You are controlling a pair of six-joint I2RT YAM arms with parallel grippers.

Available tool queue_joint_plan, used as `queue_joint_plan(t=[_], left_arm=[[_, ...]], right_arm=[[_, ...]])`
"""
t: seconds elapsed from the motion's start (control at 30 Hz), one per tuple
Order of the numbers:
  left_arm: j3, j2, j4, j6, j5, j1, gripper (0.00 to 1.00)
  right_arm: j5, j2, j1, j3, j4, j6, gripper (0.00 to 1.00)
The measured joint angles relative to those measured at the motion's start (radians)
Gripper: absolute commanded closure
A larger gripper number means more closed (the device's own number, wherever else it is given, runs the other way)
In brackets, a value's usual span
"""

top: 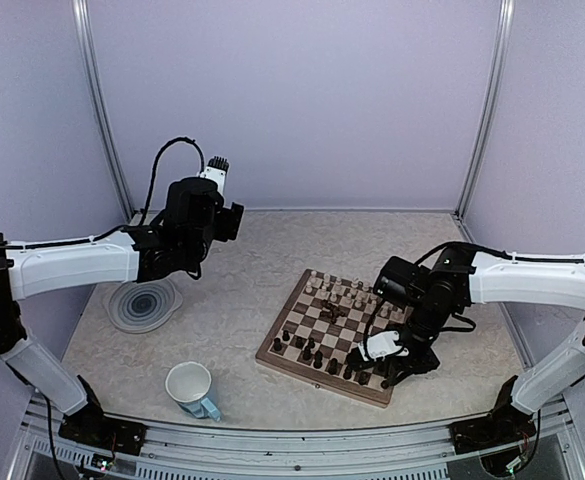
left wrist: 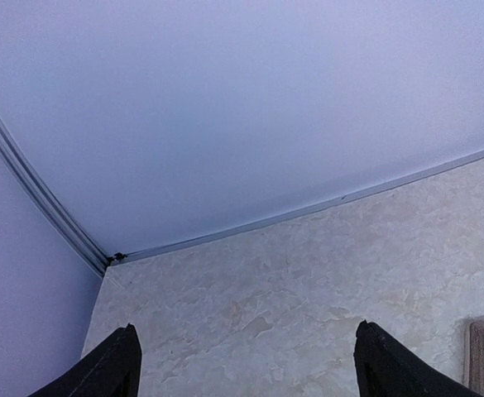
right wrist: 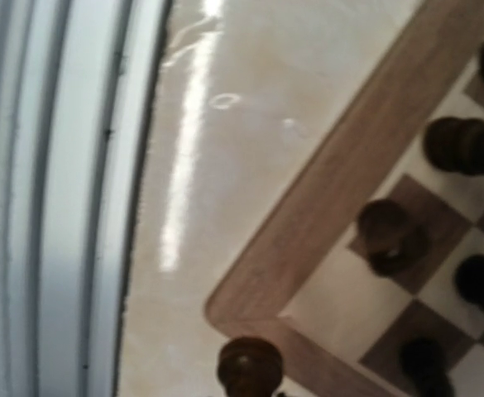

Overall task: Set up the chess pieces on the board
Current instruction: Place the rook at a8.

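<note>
Far left, a grey swirl plate point(top: 144, 303) lies on the desk point(top: 242, 260) under the raised left gripper point(left wrist: 246, 368), whose jaws stand wide and empty, aimed at the back wall. A white mug point(top: 190, 388) sits nearer the front. Right of centre lies the board point(top: 288, 315), with dark pieces point(top: 317, 355) on its near rows and cream pieces point(top: 347, 295) on the far ones. The right gripper point(top: 364, 362) hangs at its near right corner, jaws closed. Only the right wrist view shows a dark piece point(right wrist: 250, 368) over the border there; it appears to be gripped.
</note>
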Motion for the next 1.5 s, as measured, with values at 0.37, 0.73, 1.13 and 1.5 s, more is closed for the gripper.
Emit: queue_joint_plan(t=[0.37,0.73,1.13,1.5], left_arm=[[0.011,0.031,-0.037,-0.013,0.001,0.000,0.13],[0.020,0.031,-0.063,-0.038,0.013,0.000,0.13],[0.036,0.031,-0.087,-0.063,0.035,0.000,0.13],[0.047,0.031,-0.108,-0.077,0.047,0.000,0.13]], right_arm=[[0.046,0.034,0.010,0.000,0.068,0.020,0.97],[0.090,0.069,0.012,0.000,0.095,0.031,0.96],[0.103,0.105,0.012,-0.005,0.109,0.031,0.92],[0.116,0.117,0.018,-0.010,0.134,0.034,0.81]])
